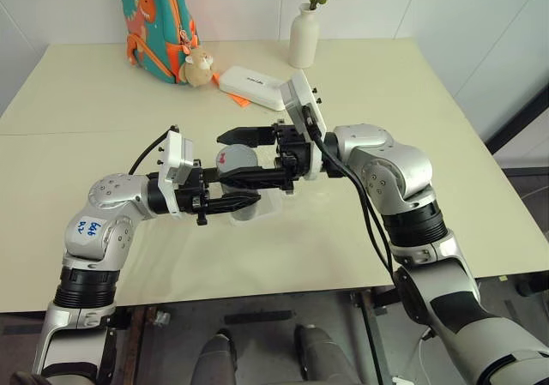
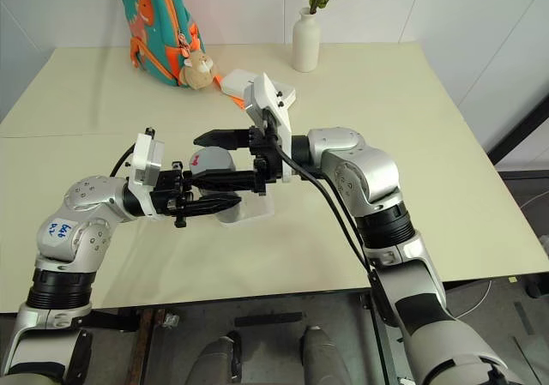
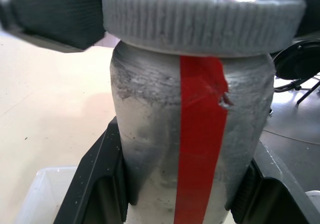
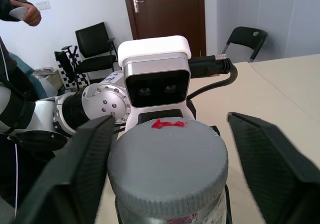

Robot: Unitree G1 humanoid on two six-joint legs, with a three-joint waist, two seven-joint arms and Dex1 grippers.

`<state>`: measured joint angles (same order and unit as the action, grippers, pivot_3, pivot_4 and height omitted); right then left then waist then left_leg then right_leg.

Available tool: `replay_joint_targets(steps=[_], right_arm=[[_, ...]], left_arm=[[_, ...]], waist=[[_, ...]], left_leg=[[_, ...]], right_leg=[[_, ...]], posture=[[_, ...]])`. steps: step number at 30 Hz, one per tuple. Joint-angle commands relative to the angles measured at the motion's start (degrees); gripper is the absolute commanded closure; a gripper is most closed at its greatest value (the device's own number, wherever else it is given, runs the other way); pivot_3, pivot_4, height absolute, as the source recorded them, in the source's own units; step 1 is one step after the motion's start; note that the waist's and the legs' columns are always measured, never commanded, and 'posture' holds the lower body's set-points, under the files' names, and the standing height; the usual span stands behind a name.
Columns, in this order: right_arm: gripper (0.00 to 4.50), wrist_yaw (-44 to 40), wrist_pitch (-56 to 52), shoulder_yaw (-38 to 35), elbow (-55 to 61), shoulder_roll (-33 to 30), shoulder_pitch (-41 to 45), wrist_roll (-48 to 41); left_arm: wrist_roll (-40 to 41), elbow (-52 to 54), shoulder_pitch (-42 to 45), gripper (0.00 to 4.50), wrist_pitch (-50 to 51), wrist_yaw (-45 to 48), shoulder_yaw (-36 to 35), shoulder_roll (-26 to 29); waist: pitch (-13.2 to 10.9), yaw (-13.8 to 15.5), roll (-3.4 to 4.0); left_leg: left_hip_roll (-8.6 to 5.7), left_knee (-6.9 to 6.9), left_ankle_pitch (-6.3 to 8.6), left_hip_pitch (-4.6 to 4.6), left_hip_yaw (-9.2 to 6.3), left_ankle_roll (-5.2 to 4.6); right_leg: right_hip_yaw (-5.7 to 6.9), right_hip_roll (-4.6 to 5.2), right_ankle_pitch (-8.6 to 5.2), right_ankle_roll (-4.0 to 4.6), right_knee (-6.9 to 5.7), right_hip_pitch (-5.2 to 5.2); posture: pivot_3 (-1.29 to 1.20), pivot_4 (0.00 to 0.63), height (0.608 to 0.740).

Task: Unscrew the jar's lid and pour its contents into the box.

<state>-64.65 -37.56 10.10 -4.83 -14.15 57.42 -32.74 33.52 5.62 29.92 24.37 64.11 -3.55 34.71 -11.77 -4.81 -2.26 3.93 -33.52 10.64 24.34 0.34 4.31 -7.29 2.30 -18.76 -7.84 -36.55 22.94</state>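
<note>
The jar [image 3: 150,134], cloudy clear plastic with a red stripe, stands upright above the table's middle. My left gripper [image 1: 244,198] is shut on its body, one finger on each side. Its ribbed grey lid [image 4: 167,159] carries a red mark on top. From the opposite side, my right gripper [image 1: 236,156] straddles the lid: one finger touches its edge, while the other stands a small gap away. The transparent box [image 1: 274,203] lies on the table just beneath the jar. The contents are hidden behind the jar's cloudy wall.
At the table's far side stand a white vase [image 1: 304,38], a flat white case [image 1: 251,87], a teal backpack [image 1: 159,25] and a plush toy [image 1: 199,66]. A person's hand [image 4: 22,12] and black chairs [image 4: 95,44] are off to the robot's left.
</note>
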Motion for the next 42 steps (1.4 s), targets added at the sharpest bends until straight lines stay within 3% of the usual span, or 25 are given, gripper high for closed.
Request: replay_joint_targets(steps=[1,11,14,20,23,27,31,39,42], right_arm=[[1.90,1.91,0.57,-2.42,1.57,1.10,0.49,-1.25],[1.90,12.91,-13.62,-17.42,7.13,4.67,0.10,-21.84],[1.90,14.67,-10.92,-17.77,9.52,1.52,-2.70,-18.59],[1.90,17.78,5.58,-16.42,9.32,-8.09,-14.57,-1.19],[1.90,20.39,10.32,-19.67,7.57,-8.57,-20.32,0.86],[1.90,20.31,17.98,-18.15,5.64,-8.99,-25.81,6.05],[1.90,22.15,28.55,-17.81,-7.09,-7.11,-30.50,12.10],[1.90,24.84,41.08,-18.96,-23.85,-6.17,-30.64,16.73],[1.01,19.94,37.63,-19.23,-20.61,-6.08,-31.14,12.12]], left_arm=[[0.48,1.08,0.53,2.50,-0.76,0.40,-0.71,0.40],[0.50,1.98,-0.89,2.50,-0.72,0.14,-1.18,1.01],[0.64,2.49,-1.40,2.50,-0.60,-0.06,-1.40,1.19],[0.47,1.91,-1.97,2.50,-1.29,-1.22,-3.10,1.66],[0.73,0.86,-1.57,2.50,-1.37,-1.67,-4.11,1.79],[1.18,-0.55,-0.33,2.50,-1.08,-1.51,-4.82,2.00],[0.59,-2.85,1.69,2.50,-1.65,-1.40,-4.77,1.87],[0.69,-3.32,2.57,2.50,-1.57,-2.14,-4.57,1.12],[0.75,-3.34,2.46,2.50,-1.59,-2.18,-4.63,1.21]], waist=[[0.00,0.00,0.00],[-0.01,0.09,0.01],[-0.01,0.07,0.01],[0.00,0.27,0.00],[0.00,0.01,0.01],[0.00,-0.06,0.01],[0.00,0.06,0.00],[-0.01,-0.06,0.02],[-0.01,0.02,0.02]], left_leg=[[0.00,0.00,0.00,0.00,-0.01,0.00],[0.00,0.02,0.00,0.03,-0.02,0.00],[0.00,0.03,0.00,0.03,-0.02,0.00],[-0.02,0.03,0.01,0.08,0.01,-0.02],[-0.02,0.05,0.02,0.11,0.03,-0.03],[-0.01,0.12,0.02,0.10,0.04,-0.02],[-0.01,-0.01,0.01,0.07,0.07,-0.02],[-0.07,-0.22,0.02,-0.05,0.05,-0.04],[-0.07,-0.23,0.02,-0.22,0.02,-0.04]], right_leg=[[0.00,0.00,0.00,0.00,0.00,0.00],[0.02,0.01,0.00,0.00,0.00,0.00],[0.02,0.01,0.00,0.00,0.01,0.00],[0.00,0.02,-0.01,0.02,0.13,0.03],[-0.03,0.02,-0.01,0.01,0.15,0.06],[-0.06,0.00,-0.04,-0.04,0.13,0.09],[-0.08,0.00,-0.03,-0.07,0.05,0.07],[-0.13,0.02,0.02,-0.16,0.04,-0.19],[-0.12,0.01,0.02,-0.15,0.02,-0.36]], posture=[[0.00,0.150,0.740],[0.00,0.150,0.740],[0.00,0.150,0.740],[0.00,0.150,0.740],[0.00,0.150,0.740],[0.00,0.150,0.740],[0.00,0.150,0.740],[0.00,0.150,0.740],[0.00,0.150,0.740]])
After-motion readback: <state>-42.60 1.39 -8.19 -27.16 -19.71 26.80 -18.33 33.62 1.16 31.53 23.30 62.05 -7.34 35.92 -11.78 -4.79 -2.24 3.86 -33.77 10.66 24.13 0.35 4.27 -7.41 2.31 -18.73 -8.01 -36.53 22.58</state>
